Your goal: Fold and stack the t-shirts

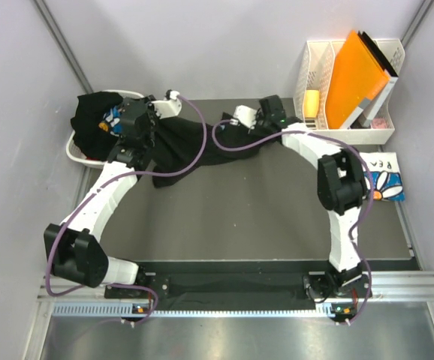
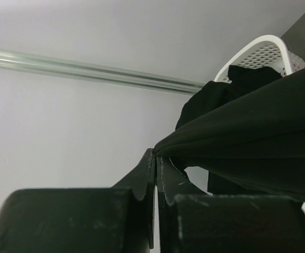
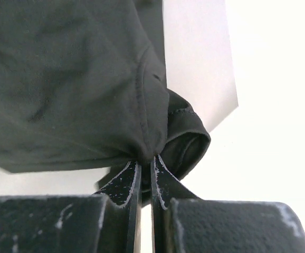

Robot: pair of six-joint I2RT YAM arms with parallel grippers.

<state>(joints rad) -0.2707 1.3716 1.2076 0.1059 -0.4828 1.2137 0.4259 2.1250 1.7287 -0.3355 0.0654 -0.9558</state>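
Black t-shirt [image 1: 191, 142] hung stretched over the far end of the surface [image 1: 239, 217], left hand [image 2: 156, 158] and right hand [image 3: 146, 161] each clamped on an edge. Spreading seemed the step in hand; next it likely needed lowering flat, unwrinkled, for folding.

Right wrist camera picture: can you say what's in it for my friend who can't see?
The right gripper is shut on a bunched fold of a black t-shirt, which fills the upper left of the picture. Behind it everything is pale, with bright glare on the right.
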